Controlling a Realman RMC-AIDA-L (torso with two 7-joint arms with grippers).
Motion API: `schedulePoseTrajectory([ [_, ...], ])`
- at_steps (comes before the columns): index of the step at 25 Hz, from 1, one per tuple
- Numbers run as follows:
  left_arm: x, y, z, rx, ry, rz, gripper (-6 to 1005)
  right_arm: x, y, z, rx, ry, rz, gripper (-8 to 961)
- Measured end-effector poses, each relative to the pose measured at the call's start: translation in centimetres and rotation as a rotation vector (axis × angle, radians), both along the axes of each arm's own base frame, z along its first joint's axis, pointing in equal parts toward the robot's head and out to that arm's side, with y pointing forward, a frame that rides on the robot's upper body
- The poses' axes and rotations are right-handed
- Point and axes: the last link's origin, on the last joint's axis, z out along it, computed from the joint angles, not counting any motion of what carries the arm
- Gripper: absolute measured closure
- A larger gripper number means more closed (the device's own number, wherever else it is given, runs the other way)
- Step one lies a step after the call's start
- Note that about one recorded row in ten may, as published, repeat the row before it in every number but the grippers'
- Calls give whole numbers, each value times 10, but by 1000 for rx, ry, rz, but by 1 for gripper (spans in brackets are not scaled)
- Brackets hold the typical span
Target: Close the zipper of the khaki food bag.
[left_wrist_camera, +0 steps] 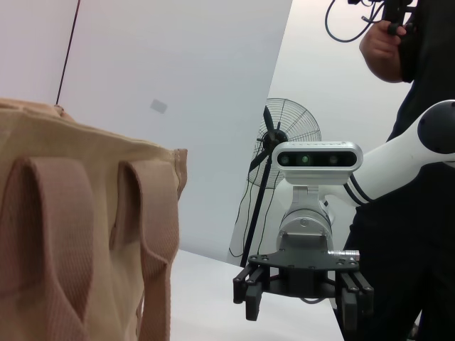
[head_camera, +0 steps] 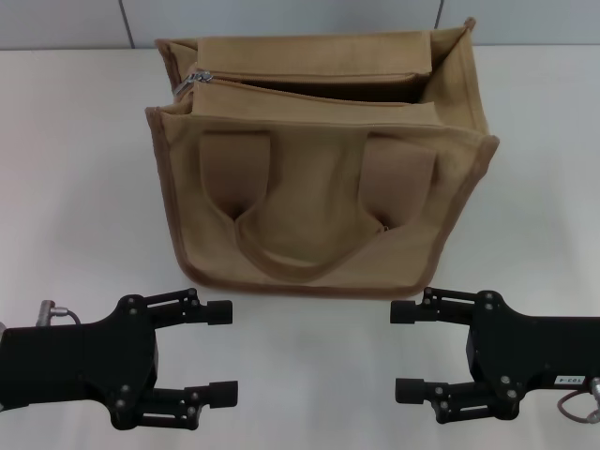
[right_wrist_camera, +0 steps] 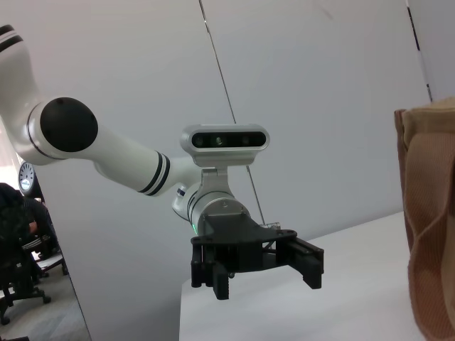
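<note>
The khaki food bag (head_camera: 319,197) stands upright on the white table, its front handles facing me. Its zipper (head_camera: 319,79) runs along the top and is open, showing a dark gap. The silver pull tab (head_camera: 194,78) sits at the bag's left end. My left gripper (head_camera: 222,353) is open and empty, low in front of the bag's left side. My right gripper (head_camera: 405,351) is open and empty, in front of the bag's right side. The two grippers face each other. The bag (left_wrist_camera: 78,241) and my right gripper (left_wrist_camera: 302,298) show in the left wrist view. The right wrist view shows my left gripper (right_wrist_camera: 266,273) and the bag's edge (right_wrist_camera: 426,213).
The white table (head_camera: 75,187) extends on both sides of the bag, with a grey wall behind it. In the left wrist view a standing fan (left_wrist_camera: 281,142) and a person in black (left_wrist_camera: 412,106) are beyond the table.
</note>
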Motion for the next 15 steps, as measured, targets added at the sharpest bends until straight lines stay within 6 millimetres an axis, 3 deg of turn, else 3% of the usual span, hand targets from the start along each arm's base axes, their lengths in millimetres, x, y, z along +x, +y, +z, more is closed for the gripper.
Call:
schedulePoseTrajectory([
  [15,0,0,0,2,-1,-4,172,0,0,0,0,1,2,144],
])
